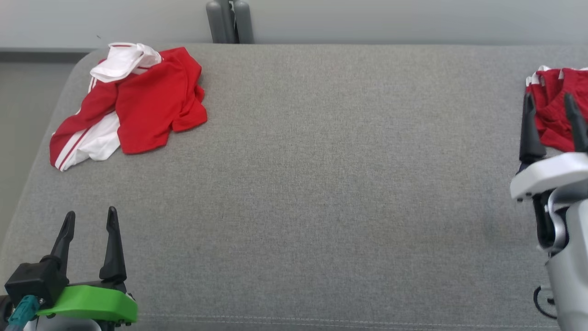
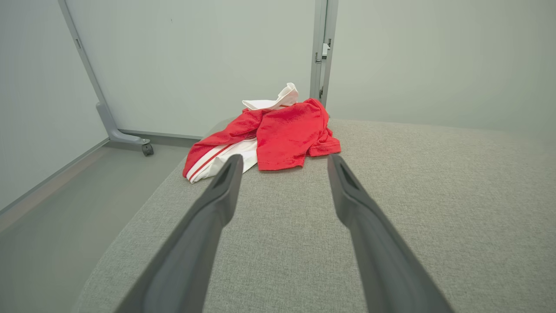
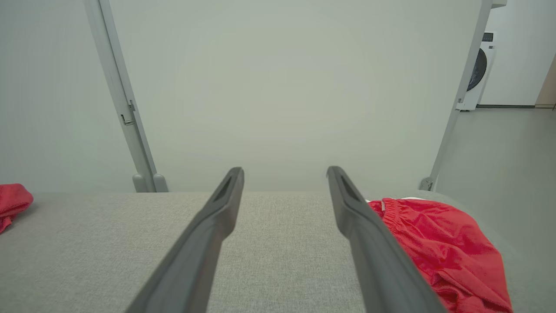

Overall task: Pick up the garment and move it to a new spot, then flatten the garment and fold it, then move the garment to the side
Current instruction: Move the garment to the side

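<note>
- The left end effector [image 1: 91, 212] [image 2: 284, 158] sits low at the near left corner of the grey fabric-covered tabletop [image 1: 321, 184], above a bright green wrist bracket [image 1: 92, 303]. Its two dark fingers stand wide apart with nothing between them.
- The right end effector [image 1: 549, 96] [image 3: 284, 169] is further out along the right edge, on a pale grey forearm [image 1: 567, 257]. Its fingers are spread just as wide and are empty.
- A crumpled red garment with a gathered elastic waistband [image 1: 553, 119] [image 3: 434, 243] lies at the tabletop's right edge, just beside the right end effector's fingers. Whether a finger touches the cloth cannot be told.
- A rumpled red and white striped garment [image 1: 147, 101] [image 2: 286, 130] lies in a loose heap near the far left corner, with a white fold on top. It is well apart from both end effectors, and the middle of the tabletop between the two garments is bare.
- A grey metal post [image 1: 229, 20] rises behind the far edge against a pale grey wall [image 3: 282, 87].
- In the right wrist view, a white washing machine [image 3: 478, 69] stands far off past the wall panel.
</note>
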Controlling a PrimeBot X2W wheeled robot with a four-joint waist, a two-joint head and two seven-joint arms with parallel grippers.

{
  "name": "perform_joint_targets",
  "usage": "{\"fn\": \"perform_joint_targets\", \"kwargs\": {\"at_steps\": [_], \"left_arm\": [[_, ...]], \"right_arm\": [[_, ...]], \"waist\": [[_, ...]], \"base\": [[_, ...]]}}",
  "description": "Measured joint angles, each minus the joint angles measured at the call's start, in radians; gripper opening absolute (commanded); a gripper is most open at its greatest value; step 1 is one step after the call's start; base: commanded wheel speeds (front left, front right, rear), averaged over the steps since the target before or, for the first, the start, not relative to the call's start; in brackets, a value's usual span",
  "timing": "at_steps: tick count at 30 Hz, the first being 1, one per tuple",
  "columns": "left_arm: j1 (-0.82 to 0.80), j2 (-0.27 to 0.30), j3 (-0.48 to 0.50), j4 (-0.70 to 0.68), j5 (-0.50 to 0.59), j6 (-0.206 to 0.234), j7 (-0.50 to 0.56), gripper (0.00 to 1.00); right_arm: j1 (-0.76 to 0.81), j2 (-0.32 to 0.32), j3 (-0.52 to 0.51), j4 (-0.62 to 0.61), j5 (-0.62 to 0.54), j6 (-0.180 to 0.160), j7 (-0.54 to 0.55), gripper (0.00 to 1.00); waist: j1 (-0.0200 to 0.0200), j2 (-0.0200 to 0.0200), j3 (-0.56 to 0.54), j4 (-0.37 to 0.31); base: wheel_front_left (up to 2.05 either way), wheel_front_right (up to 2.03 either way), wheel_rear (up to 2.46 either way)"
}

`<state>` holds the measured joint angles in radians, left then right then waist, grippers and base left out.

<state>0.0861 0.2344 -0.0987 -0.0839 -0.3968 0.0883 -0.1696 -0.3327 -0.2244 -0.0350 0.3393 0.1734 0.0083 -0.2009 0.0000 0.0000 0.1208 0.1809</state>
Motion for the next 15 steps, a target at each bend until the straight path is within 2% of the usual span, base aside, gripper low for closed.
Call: {"fn": "perform_joint_targets", "kwargs": {"at_steps": [7,10,15], "left_arm": [[0.054,0.005,0.014,0.016,0.003,0.0,0.0,1.0],[0.089,0.005,0.014,0.016,0.003,0.0,0.0,1.0],[0.111,0.01,0.015,0.003,0.002,0.0,0.0,1.0]], "right_arm": [[0.181,0.065,0.041,0.03,-0.023,-0.03,-0.001,1.0],[0.242,0.1,0.045,0.033,-0.022,-0.055,-0.001,1.0],[0.308,0.124,0.048,0.022,-0.022,-0.073,-0.001,1.0]], "waist": [[0.0,0.0,-0.097,0.0],[0.0,0.0,-0.133,-0.008],[0.0,0.0,-0.165,-0.036]], "base": [[0.0,0.0,0.0],[0.0,0.0,0.0],[0.0,0.0,0.0]]}}
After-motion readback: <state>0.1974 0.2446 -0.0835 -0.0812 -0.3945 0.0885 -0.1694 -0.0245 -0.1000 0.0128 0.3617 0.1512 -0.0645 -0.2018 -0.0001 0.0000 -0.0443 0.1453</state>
